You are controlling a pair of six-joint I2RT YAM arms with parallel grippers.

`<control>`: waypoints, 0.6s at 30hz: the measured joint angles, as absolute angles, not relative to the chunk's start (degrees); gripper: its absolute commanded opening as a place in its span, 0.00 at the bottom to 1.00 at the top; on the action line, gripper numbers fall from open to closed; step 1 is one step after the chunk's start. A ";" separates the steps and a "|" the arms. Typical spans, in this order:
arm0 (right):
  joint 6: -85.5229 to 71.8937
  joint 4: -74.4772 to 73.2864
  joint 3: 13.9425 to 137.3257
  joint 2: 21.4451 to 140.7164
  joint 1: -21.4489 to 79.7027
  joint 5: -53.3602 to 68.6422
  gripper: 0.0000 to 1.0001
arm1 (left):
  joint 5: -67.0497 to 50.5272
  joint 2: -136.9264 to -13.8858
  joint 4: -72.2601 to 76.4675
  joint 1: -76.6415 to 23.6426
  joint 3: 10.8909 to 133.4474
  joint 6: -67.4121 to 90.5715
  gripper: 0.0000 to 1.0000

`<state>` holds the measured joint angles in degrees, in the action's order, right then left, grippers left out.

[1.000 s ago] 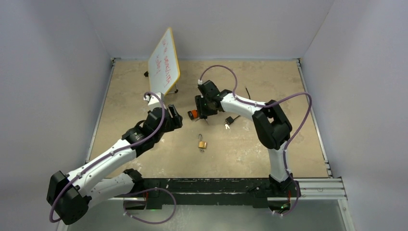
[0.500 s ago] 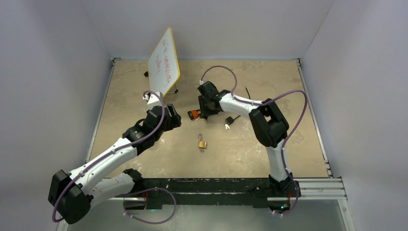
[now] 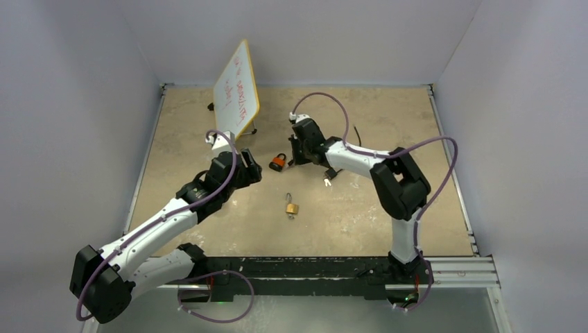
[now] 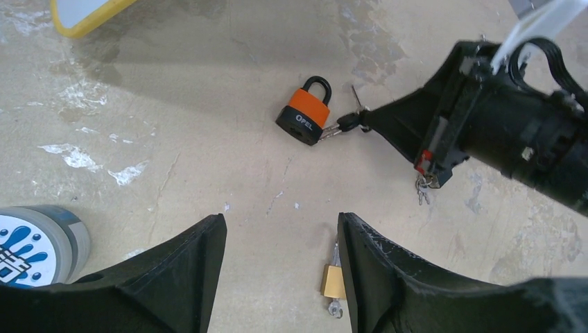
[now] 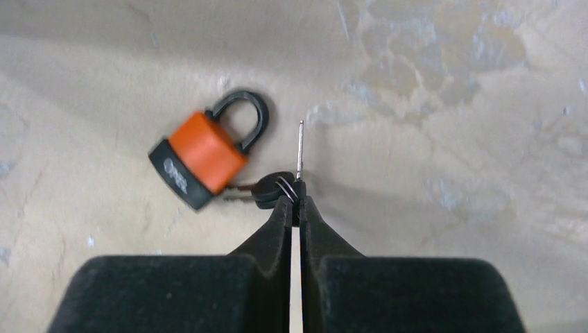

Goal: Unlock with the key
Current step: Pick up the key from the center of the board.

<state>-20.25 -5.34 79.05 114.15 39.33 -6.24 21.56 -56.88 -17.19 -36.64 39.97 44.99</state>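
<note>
Since a second ago: right gripper point(image 5: 294, 200) has slid back off the orange padlock point(image 5: 201, 158) and closed tight, its tips pinching the key point(image 5: 269, 187) at its black head. The key shaft runs sideways, leftward from the tips to the lock's side. The padlock lies flat, shackle pointing away. Left gripper point(image 4: 279, 232) is open, empty and farther off.

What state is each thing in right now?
orange padlock: shackle closed, lying flat, no key in its keyhole
right gripper: shut on key bunch
left gripper: open, empty, above the table
brass padlock: lying flat, untouched
whiteboard: propped up, tilted
</note>
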 measured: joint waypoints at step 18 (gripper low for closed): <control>-24.36 21.32 47.35 85.01 39.35 6.81 0.00 | 10.63 -56.88 -11.97 -36.42 40.49 53.82 0.63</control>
<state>-24.36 21.32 47.35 85.01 39.35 6.81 10.63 -56.88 -11.97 -36.42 40.49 53.82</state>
